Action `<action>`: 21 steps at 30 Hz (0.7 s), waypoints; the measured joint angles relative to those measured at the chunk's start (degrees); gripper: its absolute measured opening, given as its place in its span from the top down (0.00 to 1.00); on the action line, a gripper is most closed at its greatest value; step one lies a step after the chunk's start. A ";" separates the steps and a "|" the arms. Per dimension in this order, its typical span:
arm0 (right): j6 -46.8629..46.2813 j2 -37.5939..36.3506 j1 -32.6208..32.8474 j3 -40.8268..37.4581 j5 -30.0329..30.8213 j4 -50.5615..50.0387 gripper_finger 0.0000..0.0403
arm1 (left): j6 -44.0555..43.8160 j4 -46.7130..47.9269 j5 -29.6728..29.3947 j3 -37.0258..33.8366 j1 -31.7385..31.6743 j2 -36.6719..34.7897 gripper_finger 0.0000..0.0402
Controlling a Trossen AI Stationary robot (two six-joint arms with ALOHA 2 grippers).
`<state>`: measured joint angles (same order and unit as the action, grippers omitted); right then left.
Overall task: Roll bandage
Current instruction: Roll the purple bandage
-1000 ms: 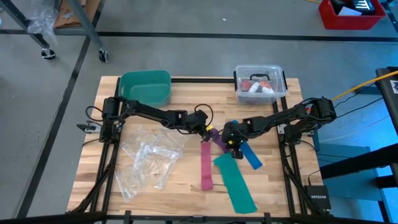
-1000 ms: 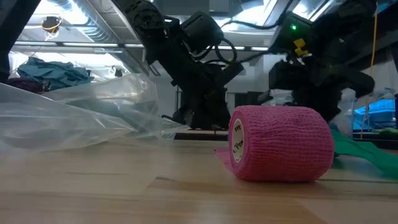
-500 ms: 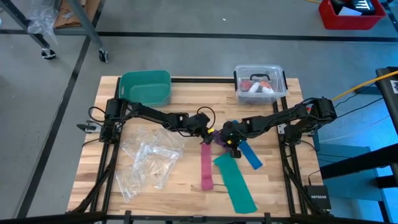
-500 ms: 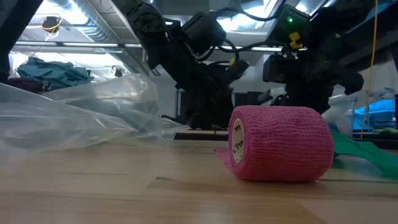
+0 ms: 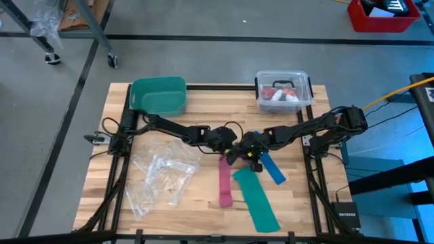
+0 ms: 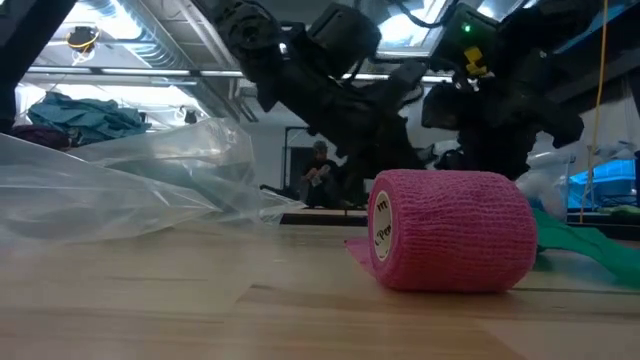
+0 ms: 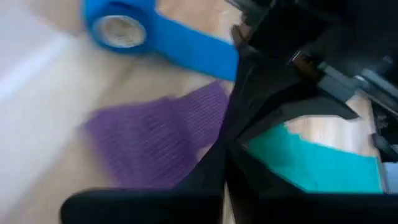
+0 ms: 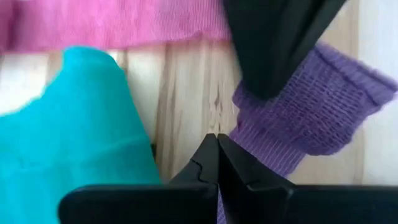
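My wooden counter (image 5: pixel 196 203) carries the pink strip (image 5: pixel 224 181); beside it lie the teal strip (image 5: pixel 256 198), blue strip (image 5: pixel 274 169), bandage (image 8: pixel 311 124) and, farther off, crumpled plastic bags (image 5: pixel 159 176).

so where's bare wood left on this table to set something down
Bare patches: the strip between the green bin and the clear box, the front right corner beside the teal strip, and the front edge between the plastic bags and the pink strip. The centre is crowded: both shut grippers meet over the bandage, beside the blue strip.
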<state>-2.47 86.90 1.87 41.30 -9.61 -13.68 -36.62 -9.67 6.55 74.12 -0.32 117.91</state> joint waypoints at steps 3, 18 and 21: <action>1.80 -0.57 0.00 1.68 1.59 -0.19 1.00 | 0.59 0.44 0.57 0.60 0.25 0.72 1.00; 9.03 -0.61 -0.89 6.14 11.27 -1.23 1.00 | 13.12 23.14 -15.03 0.84 -2.18 -15.56 1.00; 10.86 -0.60 -1.78 6.12 12.92 1.12 1.00 | 13.47 29.53 -20.52 0.86 -2.14 -18.23 1.00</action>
<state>8.39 86.30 0.08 47.42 3.32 -12.56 -23.16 19.86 -13.97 74.98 -2.46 99.68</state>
